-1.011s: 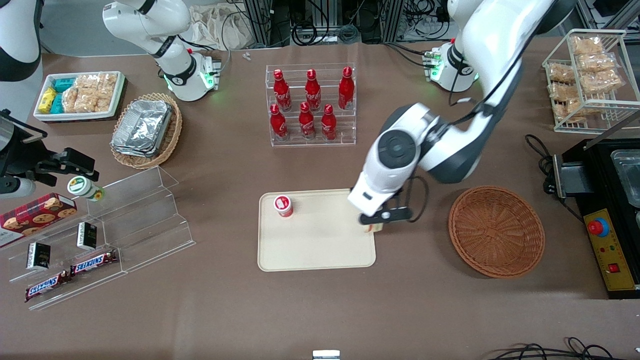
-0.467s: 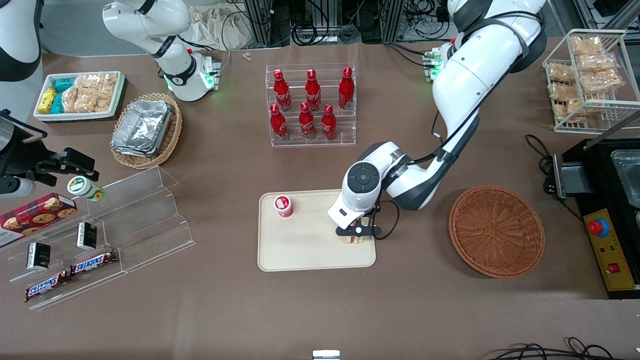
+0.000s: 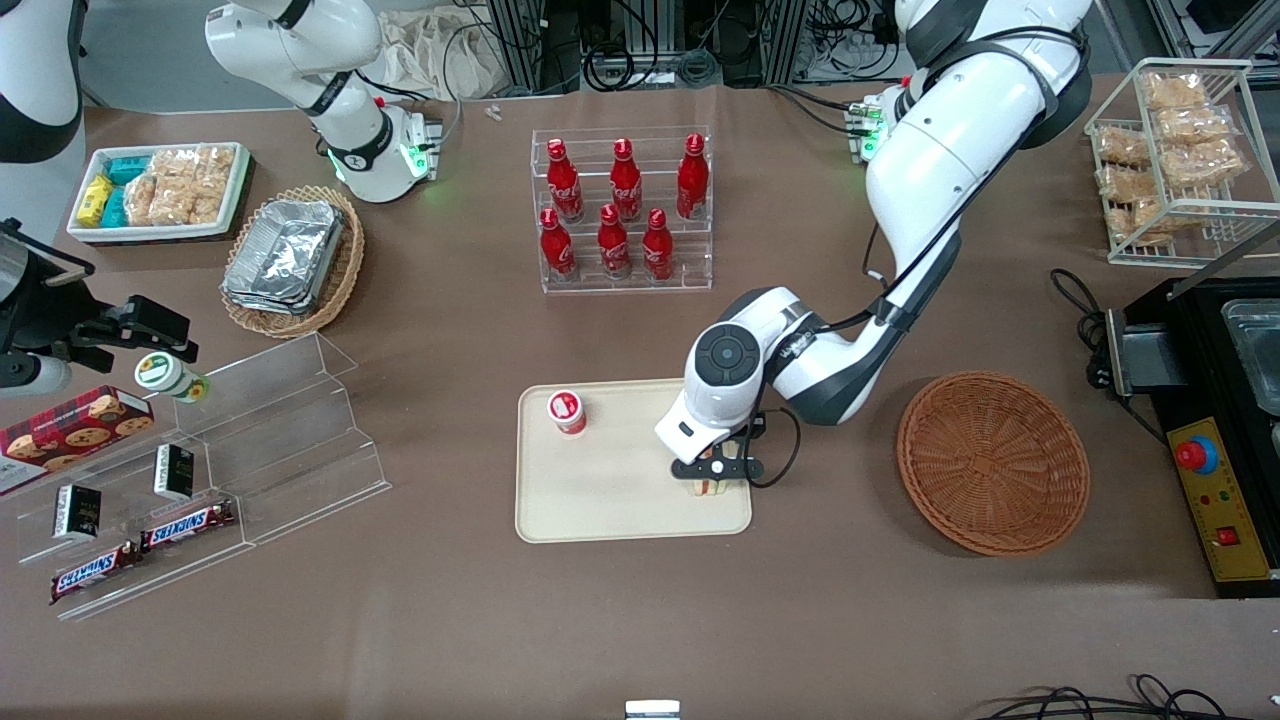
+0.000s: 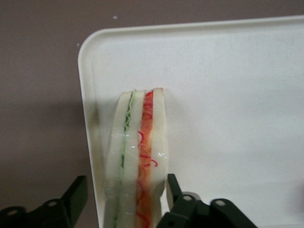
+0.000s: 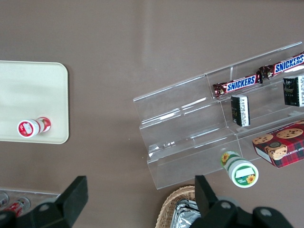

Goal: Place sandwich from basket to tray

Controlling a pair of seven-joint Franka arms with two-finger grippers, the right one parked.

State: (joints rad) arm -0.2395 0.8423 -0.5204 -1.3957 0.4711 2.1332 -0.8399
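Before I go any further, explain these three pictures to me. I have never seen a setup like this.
The front view looks down on a brown table with two white robot arms. The other two come from cameras on the arms' wrists.

The working arm ends in a two-finger hand. It is low over the beige tray, fingers open on either side of the wrapped sandwich, which stands on edge on the tray, near its rim. One finger touches the sandwich and the other is apart from it.

A small red-and-white pot also stands on the tray. The round wicker basket lies beside the tray, toward the working arm's end.
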